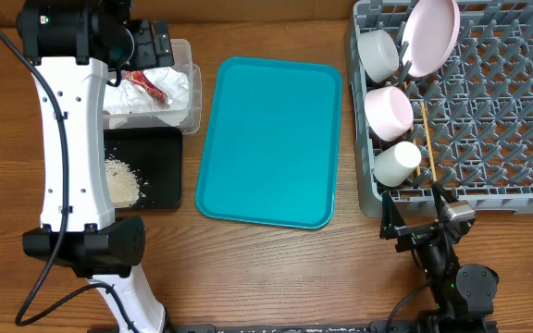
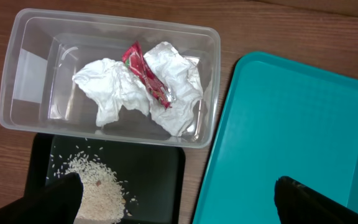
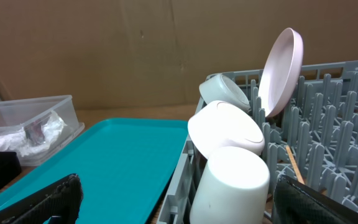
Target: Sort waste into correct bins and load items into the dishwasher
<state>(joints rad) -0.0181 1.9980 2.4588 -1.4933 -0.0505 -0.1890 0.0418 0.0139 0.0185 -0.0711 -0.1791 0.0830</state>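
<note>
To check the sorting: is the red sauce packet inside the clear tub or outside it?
Inside. The red sauce packet lies on the crumpled napkins, enclosed by the clear tub.

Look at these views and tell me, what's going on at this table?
Neither arm holds anything. The left gripper hangs open by the clear tub, which contains the napkins and red packet; rice lies on the black tray. The right gripper is open beside the dish rack, which carries a plate, bowls and a cup. The teal tray is bare.
</note>
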